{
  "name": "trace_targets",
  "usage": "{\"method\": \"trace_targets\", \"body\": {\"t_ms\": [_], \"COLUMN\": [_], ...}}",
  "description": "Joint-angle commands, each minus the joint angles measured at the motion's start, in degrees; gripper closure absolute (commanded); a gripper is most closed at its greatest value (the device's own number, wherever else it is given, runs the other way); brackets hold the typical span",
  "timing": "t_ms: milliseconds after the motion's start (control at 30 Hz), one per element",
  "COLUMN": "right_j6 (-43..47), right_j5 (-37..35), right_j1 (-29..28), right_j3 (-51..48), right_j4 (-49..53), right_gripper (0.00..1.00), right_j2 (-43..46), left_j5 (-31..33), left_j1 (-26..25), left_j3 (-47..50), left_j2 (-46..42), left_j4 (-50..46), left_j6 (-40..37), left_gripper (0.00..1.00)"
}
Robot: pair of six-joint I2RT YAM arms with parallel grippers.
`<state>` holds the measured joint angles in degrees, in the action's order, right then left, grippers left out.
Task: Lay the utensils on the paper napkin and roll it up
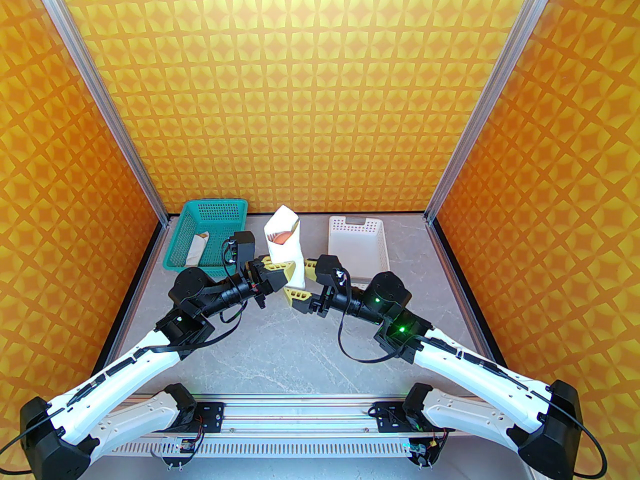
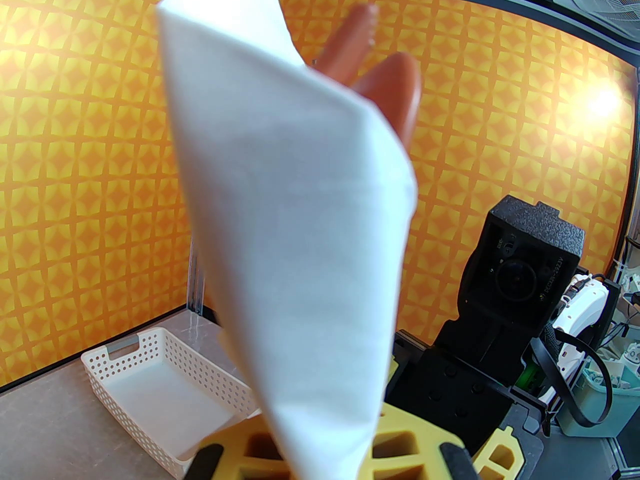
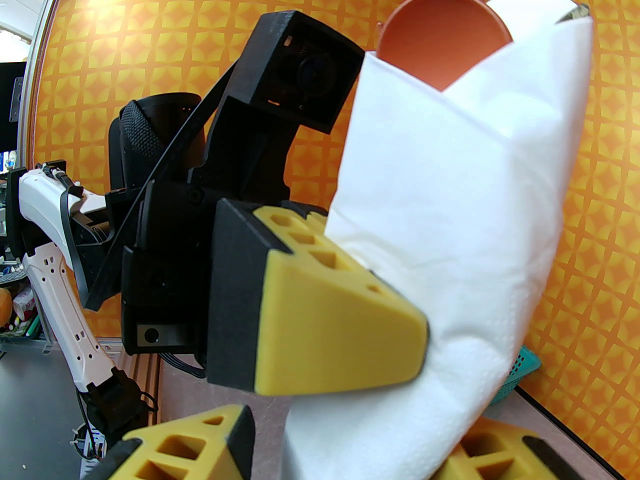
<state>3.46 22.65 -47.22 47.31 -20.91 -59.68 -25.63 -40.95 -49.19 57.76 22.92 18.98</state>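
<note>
The paper napkin (image 1: 286, 248) (image 2: 300, 243) (image 3: 450, 218) is wrapped into a loose white roll and stands upright above the table, a little behind centre. The reddish-brown spoon (image 1: 283, 238) (image 2: 395, 93) (image 3: 440, 38) and the orange fork (image 2: 350, 38) poke out of its top; the knife is hidden inside. My left gripper (image 1: 290, 273) (image 2: 320, 458) is shut on the roll's lower part, its yellow finger (image 3: 340, 328) pressing into the paper. My right gripper (image 1: 304, 284) (image 3: 345, 458) is open, its fingers spread wide on either side of the roll's bottom end.
A teal basket (image 1: 210, 233) (image 3: 520, 373) at the back left holds a slim white paper tube (image 1: 197, 248) with a tan tip. A white perforated basket (image 1: 357, 245) (image 2: 160, 393) stands at the back right. Orange patterned walls close in the back and both sides.
</note>
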Motion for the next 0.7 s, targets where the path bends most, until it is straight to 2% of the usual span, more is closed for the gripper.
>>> {"method": "trace_targets", "body": {"t_ms": [0, 667], "right_j6": [-1.34, -9.40], "right_j5": [2.69, 10.31], "right_j1": [-0.01, 3.45], "right_j3": [0.68, -1.65], "right_j4": [-2.05, -10.34], "right_gripper": [0.47, 0.59], "right_j2": [-0.76, -2.56], "left_j5": [-0.56, -3.06], "left_j1": [-0.36, -0.36], "left_j3": [-1.69, -1.82], "left_j2": [-0.28, -0.04], "left_j4": [2.21, 3.12], "left_j6": [-0.36, 0.35], "left_gripper": [1.00, 1.00]}}
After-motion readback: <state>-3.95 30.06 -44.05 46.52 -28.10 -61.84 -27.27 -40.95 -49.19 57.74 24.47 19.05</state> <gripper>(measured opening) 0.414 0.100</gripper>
